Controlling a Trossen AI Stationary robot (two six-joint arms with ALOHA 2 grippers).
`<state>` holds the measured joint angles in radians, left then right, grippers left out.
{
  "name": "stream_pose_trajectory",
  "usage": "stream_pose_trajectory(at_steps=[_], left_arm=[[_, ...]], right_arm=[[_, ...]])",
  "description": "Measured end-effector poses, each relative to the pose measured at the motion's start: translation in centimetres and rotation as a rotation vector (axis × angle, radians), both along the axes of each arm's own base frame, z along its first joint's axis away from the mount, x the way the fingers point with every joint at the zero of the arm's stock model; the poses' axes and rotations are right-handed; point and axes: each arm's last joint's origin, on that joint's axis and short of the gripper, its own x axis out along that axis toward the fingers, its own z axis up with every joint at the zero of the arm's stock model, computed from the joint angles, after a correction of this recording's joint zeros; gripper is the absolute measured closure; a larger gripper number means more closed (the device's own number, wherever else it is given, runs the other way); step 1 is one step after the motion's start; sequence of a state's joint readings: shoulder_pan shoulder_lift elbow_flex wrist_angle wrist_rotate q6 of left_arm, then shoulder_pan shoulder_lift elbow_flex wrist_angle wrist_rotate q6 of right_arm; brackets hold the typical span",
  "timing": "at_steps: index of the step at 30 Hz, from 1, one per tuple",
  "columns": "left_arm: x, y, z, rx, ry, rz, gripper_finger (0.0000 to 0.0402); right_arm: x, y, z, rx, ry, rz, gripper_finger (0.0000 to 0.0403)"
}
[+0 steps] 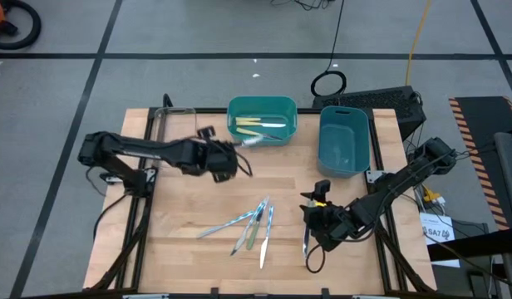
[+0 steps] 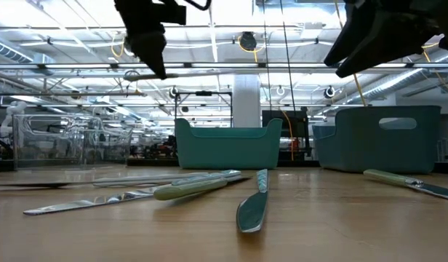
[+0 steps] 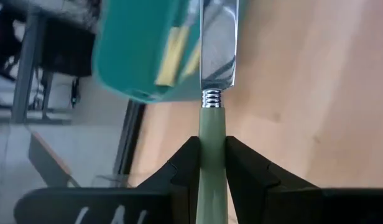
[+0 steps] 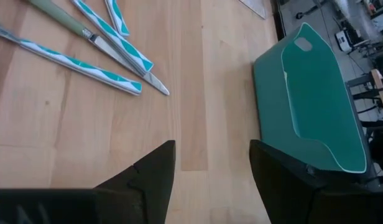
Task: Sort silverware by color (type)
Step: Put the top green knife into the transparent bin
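Observation:
My left gripper (image 1: 237, 153) is shut on a knife (image 1: 250, 142) with a pale green handle. It hangs just left of the teal bin (image 1: 262, 119), which holds yellow-handled utensils (image 3: 173, 56). Several pieces of silverware (image 1: 252, 226) with light blue or pale green handles lie flat on the wooden table's near middle. One more utensil (image 1: 307, 242) lies under my right arm. My right gripper (image 4: 212, 162) stands open above bare table (image 4: 198, 93), right of that cluster, with nothing between its fingers. My left gripper pinches the knife's pale green handle (image 3: 213, 134) between its two fingers. The fingers slant down from the table's left and lie along the knife. The blade (image 3: 217, 43) sticks out ahead toward the teal bin's near rim. The knife is lifted clear of the table.
A deeper blue bin (image 1: 343, 139) stands at the far right of the table. At the far left is a clear tray (image 1: 169, 124). Bare wood lies between the bins and the loose silverware.

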<state>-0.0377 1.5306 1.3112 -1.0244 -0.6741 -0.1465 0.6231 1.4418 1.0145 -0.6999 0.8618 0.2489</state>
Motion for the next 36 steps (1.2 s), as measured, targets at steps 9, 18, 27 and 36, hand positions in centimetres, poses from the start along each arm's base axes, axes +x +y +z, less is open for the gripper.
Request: stream_pose_trajectory(at_steps=[9,18,27,36], left_arm=[[-6.2,3.9,1.8,-0.036,-0.138,0.304,0.0332],[-11.1,6.0,-1.2,-0.057,-0.206,0.612,0.0332],[-13.3,7.1,-5.1,-0.117,-0.167,0.819,0.0332],[-13.7,7.1,-6.4,-0.122,-0.160,0.846,0.0332]], right_arm=[[0.1,0.1,0.0,0.010,-0.014,0.000,0.0204],[0.3,-0.1,0.1,0.010,-0.016,-0.005,0.0204],[0.6,-0.5,0.1,0.013,-0.021,-0.024,0.0204],[0.6,-0.5,0.1,0.014,-0.022,-0.026,0.0204]])
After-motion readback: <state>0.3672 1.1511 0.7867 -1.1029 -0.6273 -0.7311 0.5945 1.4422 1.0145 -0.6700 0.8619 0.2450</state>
